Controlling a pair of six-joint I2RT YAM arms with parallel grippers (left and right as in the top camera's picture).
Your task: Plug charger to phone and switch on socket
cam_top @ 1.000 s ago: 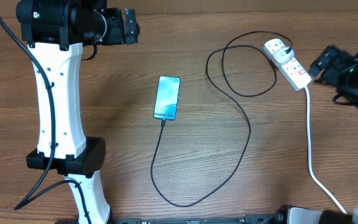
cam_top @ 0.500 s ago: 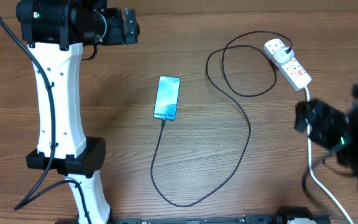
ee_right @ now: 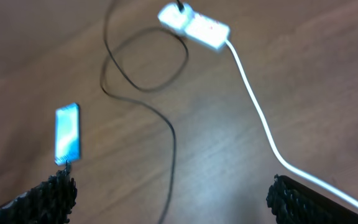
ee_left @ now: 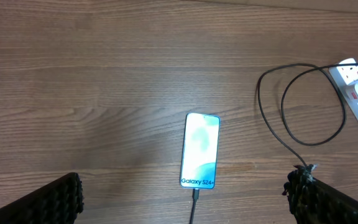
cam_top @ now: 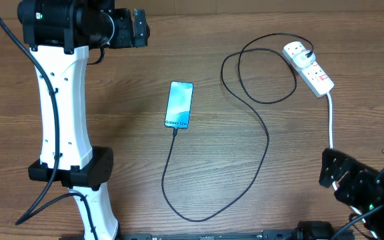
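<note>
The phone (cam_top: 179, 104) lies flat mid-table with its lit blue screen up; it also shows in the left wrist view (ee_left: 200, 150) and the right wrist view (ee_right: 67, 133). The charger's thin black cable (cam_top: 267, 140) joins the phone's bottom edge, loops round, and its white plug head (cam_top: 296, 52) sits in the white socket strip (cam_top: 315, 75) at the far right. My left gripper (cam_top: 140, 28) is open and empty, high at the far left (ee_left: 185, 199). My right gripper (cam_top: 332, 175) is open and empty at the near right, well away from the socket (ee_right: 173, 199).
The socket's thick white cord (cam_top: 331, 127) runs from the strip toward the near right edge, passing beside my right gripper. The left arm's white column (cam_top: 62, 113) stands at the left side of the wooden table.
My right arm has drawn back from beside the socket toward the near right corner of the table. The left arm, phone and cable have not moved.
</note>
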